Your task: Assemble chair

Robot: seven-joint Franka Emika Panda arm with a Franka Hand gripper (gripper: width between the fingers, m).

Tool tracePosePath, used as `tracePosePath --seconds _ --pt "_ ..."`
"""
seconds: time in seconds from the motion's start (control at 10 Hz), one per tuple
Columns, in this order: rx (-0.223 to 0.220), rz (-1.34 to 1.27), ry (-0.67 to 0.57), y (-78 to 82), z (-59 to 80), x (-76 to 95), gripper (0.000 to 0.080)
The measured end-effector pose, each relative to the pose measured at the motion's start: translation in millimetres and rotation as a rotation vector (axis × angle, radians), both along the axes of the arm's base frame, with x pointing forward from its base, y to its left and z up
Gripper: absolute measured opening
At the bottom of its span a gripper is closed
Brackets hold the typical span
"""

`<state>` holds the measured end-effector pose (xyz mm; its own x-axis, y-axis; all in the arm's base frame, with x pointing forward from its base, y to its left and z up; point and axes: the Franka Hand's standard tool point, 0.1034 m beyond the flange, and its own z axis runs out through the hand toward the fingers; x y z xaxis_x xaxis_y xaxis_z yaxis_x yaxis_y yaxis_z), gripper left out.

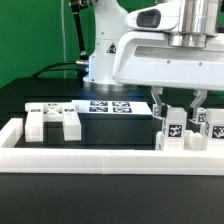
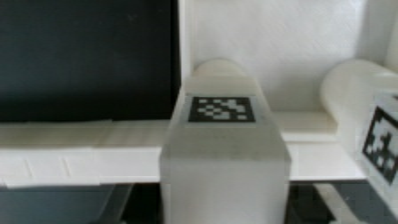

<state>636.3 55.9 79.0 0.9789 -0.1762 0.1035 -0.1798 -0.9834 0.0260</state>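
Exterior view: my pincer [image 1: 176, 112] is clenched on an upright tagged leg [image 1: 172, 128], just inside the frame [image 1: 80, 157], toward the table's [image 1: 60, 195] edge on the exterior view's right; other parts [image 1: 212, 130] stand beside it.

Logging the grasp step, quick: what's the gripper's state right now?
Gripper: jaws closed on an upright white tagged chair piece.

Border frame [image 1: 100, 152] and posts [image 1: 212, 128] hem the hand [image 1: 177, 112]
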Motion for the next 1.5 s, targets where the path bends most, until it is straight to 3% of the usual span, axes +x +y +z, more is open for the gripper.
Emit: tracePosePath --seconds 0.4,0.7,0.9,1.0,1.2,1.5 --pt "0.004 -0.287 0.039 -10.5 0.3 -9.8 0.0300" --pt "0.001 -0.312 0.042 -12.8 -0.1 -10.8 0.0305" --pt "0.002 -0.300 0.038 -10.6 2.6 -9.9 0.0554" --pt "-0.002 -0.267 0.030 -6.9 6.6 -8.8 0.0620" --pt "-0.004 -0.211 0.031 -1.7 7.5 -12.8 0.0643" --pt "-0.001 -0.209 0.039 -6.5 9.0 -17.5 0.0648"
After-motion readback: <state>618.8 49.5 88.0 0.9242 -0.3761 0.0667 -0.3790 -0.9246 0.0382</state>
